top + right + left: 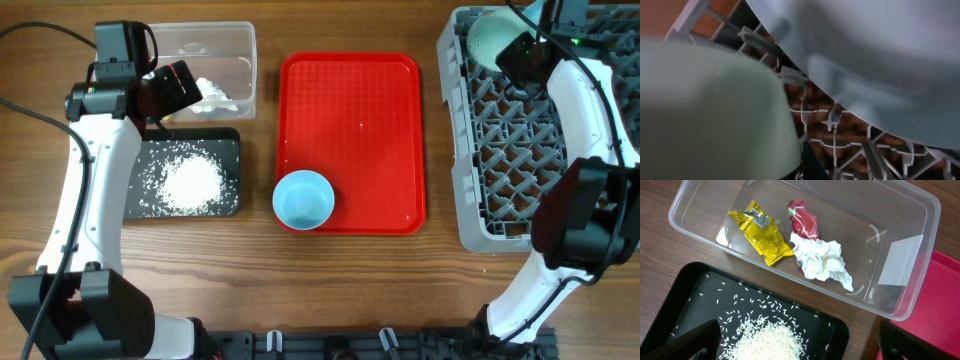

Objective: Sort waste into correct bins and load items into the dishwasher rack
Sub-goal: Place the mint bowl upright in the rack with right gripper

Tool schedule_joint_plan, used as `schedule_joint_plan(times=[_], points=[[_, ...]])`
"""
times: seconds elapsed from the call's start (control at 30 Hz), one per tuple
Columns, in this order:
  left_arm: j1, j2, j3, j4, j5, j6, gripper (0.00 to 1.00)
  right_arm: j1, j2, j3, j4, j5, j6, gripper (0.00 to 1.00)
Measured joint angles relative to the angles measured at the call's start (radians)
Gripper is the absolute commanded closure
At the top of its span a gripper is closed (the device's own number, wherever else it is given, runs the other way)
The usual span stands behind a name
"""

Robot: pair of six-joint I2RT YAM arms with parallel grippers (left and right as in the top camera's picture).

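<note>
On the brown wood table (350, 290), the red tray (350, 80) sits in the middle with a light blue bowl (303, 199) at its seven o'clock corner. The rack (520, 150) at three o'clock is grey with a criss-cross pattern, and it has a pale green bowl (488, 40) at its eleven o'clock corner. At ten o'clock, the see-through tub (855, 225) shows a yellow wrapper (762, 237), a red wrapper (802, 220) and a white tissue (820, 262), and the black tray (685, 295) at its six o'clock is speckled with white grains (772, 340).

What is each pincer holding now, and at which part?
Left pincer: nothing, open over the see-through tub's near edge. Right pincer: beside the mint bowl in the rack; hold cannot be told.
</note>
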Motion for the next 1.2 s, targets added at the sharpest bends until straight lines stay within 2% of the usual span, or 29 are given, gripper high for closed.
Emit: schedule_joint_plan(times=[0.17, 0.4, 0.43, 0.6, 0.73, 0.8, 0.93, 1.03, 1.13, 1.2], points=[[0.000, 0.000, 0.000, 0.000, 0.000, 0.000, 0.00, -0.001, -0.001, 0.000, -0.004, 0.034, -0.112, 0.96], [0.000, 0.000, 0.000, 0.000, 0.000, 0.000, 0.00, 0.000, -0.120, 0.000, -0.070, 0.249, -0.168, 0.96], [0.000, 0.000, 0.000, 0.000, 0.000, 0.000, 0.00, 0.024, -0.138, 0.000, -0.082, 0.317, -0.185, 0.96], [0.000, 0.000, 0.000, 0.000, 0.000, 0.000, 0.00, 0.130, -0.138, 0.000, -0.075, 0.392, -0.190, 0.96], [0.000, 0.000, 0.000, 0.000, 0.000, 0.000, 0.00, 0.140, -0.138, 0.000, -0.080, 0.532, -0.231, 0.96], [0.000, 0.000, 0.000, 0.001, 0.000, 0.000, 0.00, 0.179, -0.138, -0.002, -0.015, 0.655, -0.327, 0.96], [0.000, 0.000, 0.000, 0.001, 0.000, 0.000, 0.00, 0.298, -0.137, -0.007, 0.278, 0.787, -0.649, 0.96], [0.000, 0.000, 0.000, 0.000, 0.000, 0.000, 0.00, 0.319, -0.093, -0.005, 0.457, 0.920, -0.916, 0.96], [0.000, 0.000, 0.000, 0.002, 0.000, 0.000, 0.00, 0.314, -0.002, -0.005, 0.523, 1.037, -1.104, 0.96], [0.000, 0.000, 0.000, 0.002, 0.000, 0.000, 0.00, 0.314, 0.048, -0.005, 0.523, 1.067, -1.172, 0.96]])
